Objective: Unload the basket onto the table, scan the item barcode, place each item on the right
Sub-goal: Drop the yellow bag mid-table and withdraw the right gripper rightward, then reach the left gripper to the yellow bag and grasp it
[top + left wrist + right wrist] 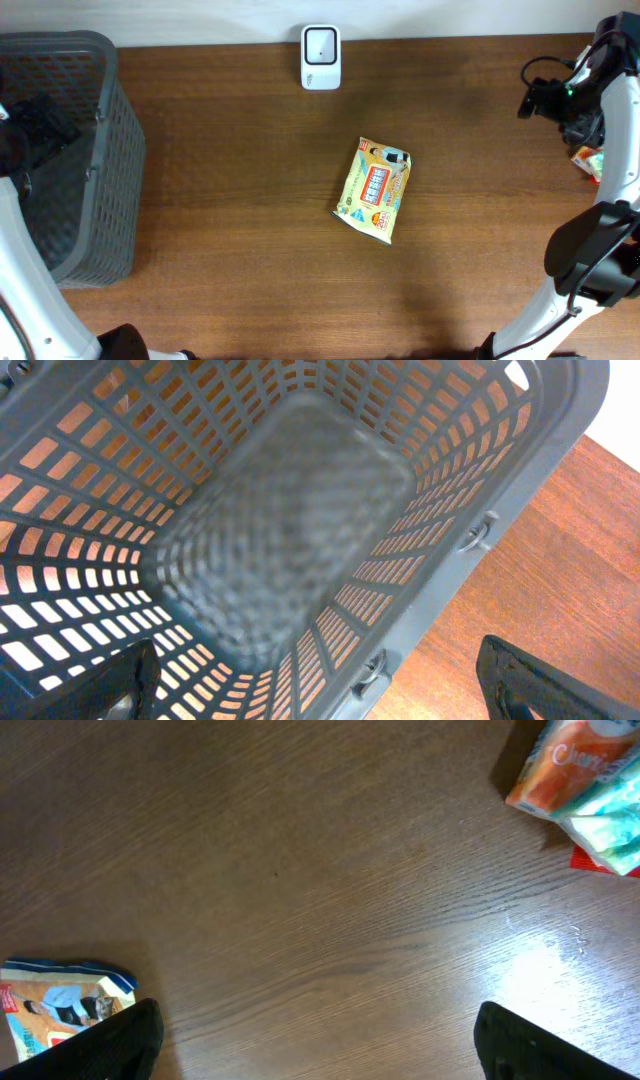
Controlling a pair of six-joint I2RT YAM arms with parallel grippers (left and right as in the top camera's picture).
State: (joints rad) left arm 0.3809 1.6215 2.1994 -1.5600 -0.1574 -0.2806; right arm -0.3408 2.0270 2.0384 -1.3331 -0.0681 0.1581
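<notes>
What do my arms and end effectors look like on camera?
The left arm and right arm are white links with black joints. A black cable loops near the right wrist. The left end effector and right end effector are black.

So the table point(230, 200) is dark wood, visible grain, slight sheen where the light hits. The basket point(115, 130) is matt grey plastic mesh, the snack packet point(374, 190) is shiny printed film, and the scanner point(321, 57) is smooth white plastic.
</notes>
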